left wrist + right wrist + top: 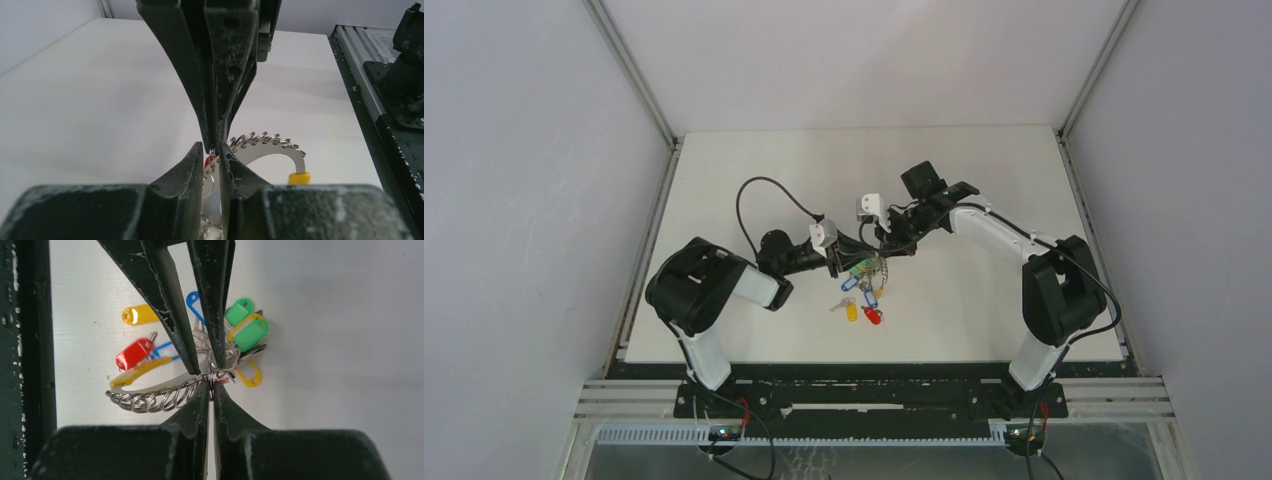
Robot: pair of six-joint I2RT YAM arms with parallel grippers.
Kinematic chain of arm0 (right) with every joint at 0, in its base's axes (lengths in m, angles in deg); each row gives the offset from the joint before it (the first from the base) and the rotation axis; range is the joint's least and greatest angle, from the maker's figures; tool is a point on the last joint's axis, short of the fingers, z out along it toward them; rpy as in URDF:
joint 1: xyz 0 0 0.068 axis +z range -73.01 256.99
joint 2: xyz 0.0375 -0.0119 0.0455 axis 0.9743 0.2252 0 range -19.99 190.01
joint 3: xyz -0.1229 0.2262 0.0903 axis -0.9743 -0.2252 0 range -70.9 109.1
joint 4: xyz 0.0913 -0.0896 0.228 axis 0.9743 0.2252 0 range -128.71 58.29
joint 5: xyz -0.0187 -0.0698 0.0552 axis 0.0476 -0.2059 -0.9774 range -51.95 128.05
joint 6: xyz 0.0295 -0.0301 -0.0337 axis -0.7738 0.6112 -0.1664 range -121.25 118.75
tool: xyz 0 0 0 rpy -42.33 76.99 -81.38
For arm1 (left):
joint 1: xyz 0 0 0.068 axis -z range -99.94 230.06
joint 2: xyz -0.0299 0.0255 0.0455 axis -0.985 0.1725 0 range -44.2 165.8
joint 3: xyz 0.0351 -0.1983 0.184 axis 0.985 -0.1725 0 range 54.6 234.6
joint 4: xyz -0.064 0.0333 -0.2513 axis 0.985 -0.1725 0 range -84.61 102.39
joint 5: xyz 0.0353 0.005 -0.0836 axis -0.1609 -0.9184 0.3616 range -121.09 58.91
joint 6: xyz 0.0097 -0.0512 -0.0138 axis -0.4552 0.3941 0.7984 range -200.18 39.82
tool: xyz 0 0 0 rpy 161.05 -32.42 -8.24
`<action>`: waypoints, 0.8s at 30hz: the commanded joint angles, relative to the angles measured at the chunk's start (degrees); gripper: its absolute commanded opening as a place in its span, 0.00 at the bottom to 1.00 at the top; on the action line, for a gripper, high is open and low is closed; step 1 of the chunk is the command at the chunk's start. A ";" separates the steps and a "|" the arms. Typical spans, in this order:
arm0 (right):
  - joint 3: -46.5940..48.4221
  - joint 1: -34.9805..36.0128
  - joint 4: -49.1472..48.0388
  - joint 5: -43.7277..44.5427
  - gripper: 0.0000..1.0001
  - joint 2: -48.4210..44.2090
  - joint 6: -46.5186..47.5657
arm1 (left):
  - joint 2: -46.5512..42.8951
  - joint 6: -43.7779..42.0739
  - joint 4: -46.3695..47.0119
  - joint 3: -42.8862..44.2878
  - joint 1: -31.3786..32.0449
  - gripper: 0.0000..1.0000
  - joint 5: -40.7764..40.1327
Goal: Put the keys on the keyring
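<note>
silver wire keyring [150,399], with a row of small coils, green and blue plastic tags and a yellow-capped curved band, hangs between the two hands above the white tabletop [984,300]. the right hand [211,390] is closed, its tips pinched on the ring wire where the tags bunch. the left hand [212,150] meets it head-on, its jaws a sliver apart around bright metal; whether it grips i cannot tell. two loose keys lie flat just beside the ring, toward the arm bases: the small key with a yellow oval tag [851,311] and the small key with a red oval tag [871,317], close together. seen from above, the left hand looks the nearer, and the yellow key's blade points toward that arm's side.
</note>
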 commanded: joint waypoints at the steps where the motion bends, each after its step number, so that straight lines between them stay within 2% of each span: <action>1: 4.34 3.05 4.22 11.33 0.00 -2.34 1.80 | -1.53 -1.28 3.69 -0.59 -0.50 0.25 -0.90; 4: 7.34 5.19 7.91 17.77 0.00 -1.10 2.31 | -1.55 -1.63 3.69 -0.74 -0.71 0.28 -0.50; 10: 12.15 7.77 11.31 22.73 0.00 0.35 3.21 | 0.15 -1.54 3.71 -0.14 -0.71 0.31 0.09; 17: 13.89 10.17 12.38 25.09 0.00 0.71 4.31 | 0.29 -1.19 3.75 0.43 -0.72 0.23 0.47; 24: 14.44 11.31 12.88 26.07 0.00 1.80 4.66 | -0.33 -1.09 3.73 0.05 -0.71 0.23 -0.26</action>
